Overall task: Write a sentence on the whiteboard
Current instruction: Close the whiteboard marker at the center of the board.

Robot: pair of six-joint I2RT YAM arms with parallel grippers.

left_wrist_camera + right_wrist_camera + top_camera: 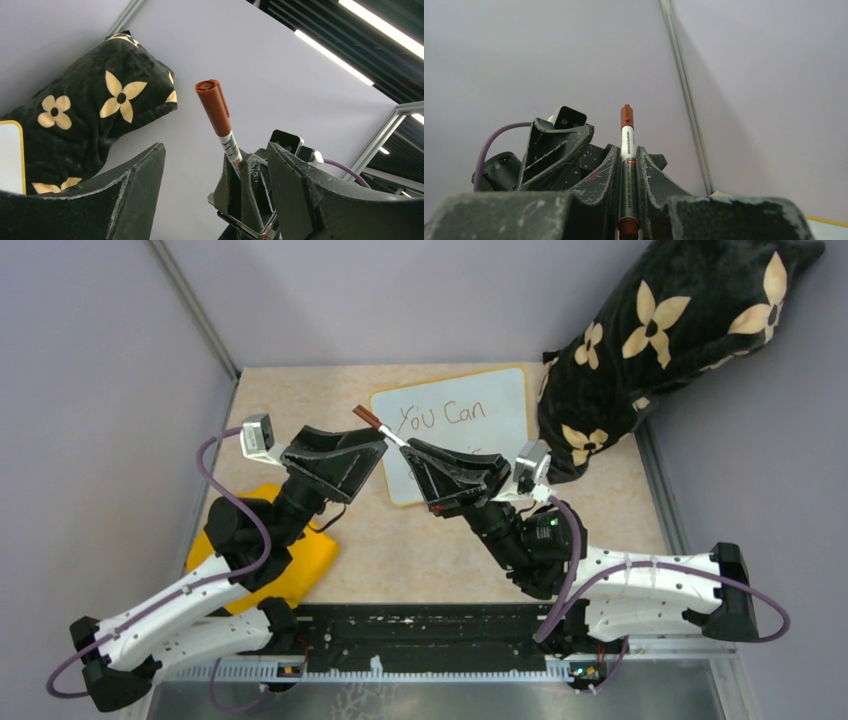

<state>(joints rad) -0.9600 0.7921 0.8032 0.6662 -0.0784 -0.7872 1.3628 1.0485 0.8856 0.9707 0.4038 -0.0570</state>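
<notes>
The whiteboard (500,435) sits at the far middle of the counter (420,550). Of the sentence (441,417) only "You Can" shows; the rest is probably hidden behind the right hand (413,450). That hand is clenched on a capped marker (626,150), and the left hand (375,458) is released beside it. An arm held too low could smear the words. The wrist views show grip and cap closely; only the top view shows the writing.

A plain, enclosed work booth
Bare lavender-grey walls (400,300) meet at an aluminium corner post (195,305); the tabletop (420,550) is mottled beige; long light strips (332,56) glow overhead.
</notes>
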